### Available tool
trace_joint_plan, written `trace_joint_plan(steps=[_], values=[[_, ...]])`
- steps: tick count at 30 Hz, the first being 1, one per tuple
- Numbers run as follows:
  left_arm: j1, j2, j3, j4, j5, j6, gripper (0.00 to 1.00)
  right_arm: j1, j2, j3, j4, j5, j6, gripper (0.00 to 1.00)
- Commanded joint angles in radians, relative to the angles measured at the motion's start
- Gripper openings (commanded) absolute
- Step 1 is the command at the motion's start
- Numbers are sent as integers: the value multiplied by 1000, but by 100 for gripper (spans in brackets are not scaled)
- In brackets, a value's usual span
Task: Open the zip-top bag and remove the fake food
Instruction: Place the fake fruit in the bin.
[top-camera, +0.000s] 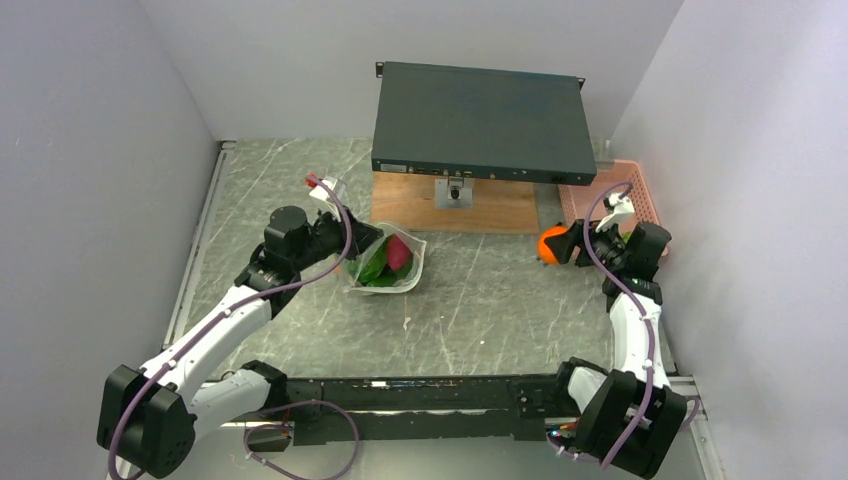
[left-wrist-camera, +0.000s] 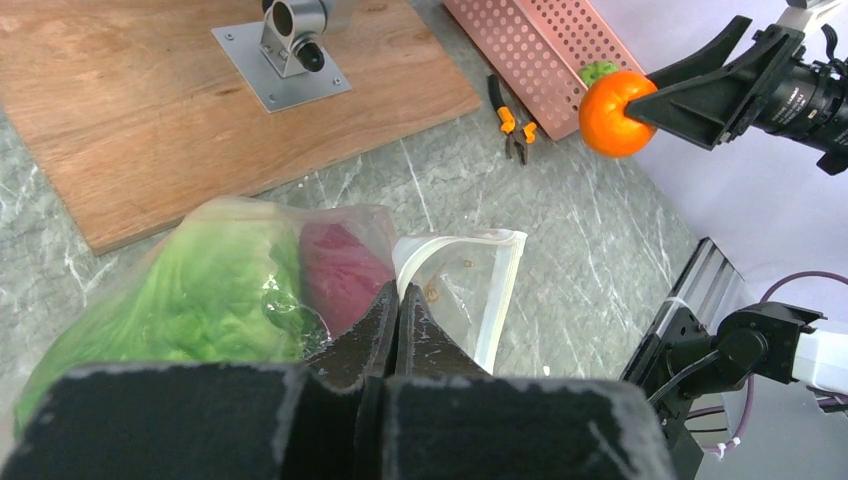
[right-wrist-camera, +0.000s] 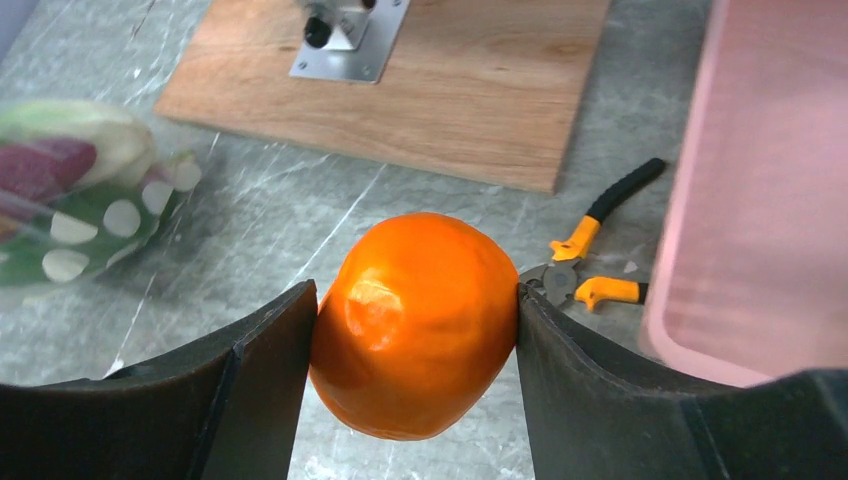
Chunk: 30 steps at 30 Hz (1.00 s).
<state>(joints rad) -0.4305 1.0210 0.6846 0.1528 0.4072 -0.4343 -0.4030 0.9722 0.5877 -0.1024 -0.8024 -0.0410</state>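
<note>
— How far along is it?
— The zip-top bag (top-camera: 388, 262) is lying just in front of the wooden board (top-camera: 455, 203) with its mouth open. The left gripper (left-wrist-camera: 397, 298) is pinching its plastic, jaws together.
— And the food?
— Lettuce (left-wrist-camera: 215, 300) and a red piece (left-wrist-camera: 340, 270) are waiting inside. The right gripper (top-camera: 562, 243) is clamping the orange ball (left-wrist-camera: 610, 113) beyond the board's right end.

Clear zip-top bag (right-wrist-camera: 100, 215) is showing white oval dots. Inside, lettuce (left-wrist-camera: 200, 300) is reading leafy green, red piece (left-wrist-camera: 340, 268) dark red. Glossy orange ball (right-wrist-camera: 415, 325) is gleaming evenly. Closed left claw (left-wrist-camera: 397, 305) is looking black. Orange-and-black pliers (right-wrist-camera: 578, 240), pink basket (right-wrist-camera: 760, 200). Grey desk (top-camera: 480, 300) is showing white marble veins.
</note>
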Motion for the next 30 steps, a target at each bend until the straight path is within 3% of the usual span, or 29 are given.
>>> trace_joint_plan(steps=[1, 30], values=[[6, 1, 23, 51, 25, 14, 0, -28, 19, 4, 98, 80, 121, 1], [14, -3, 6, 67, 27, 18, 0, -58, 142, 83, 198, 441, 387, 0]])
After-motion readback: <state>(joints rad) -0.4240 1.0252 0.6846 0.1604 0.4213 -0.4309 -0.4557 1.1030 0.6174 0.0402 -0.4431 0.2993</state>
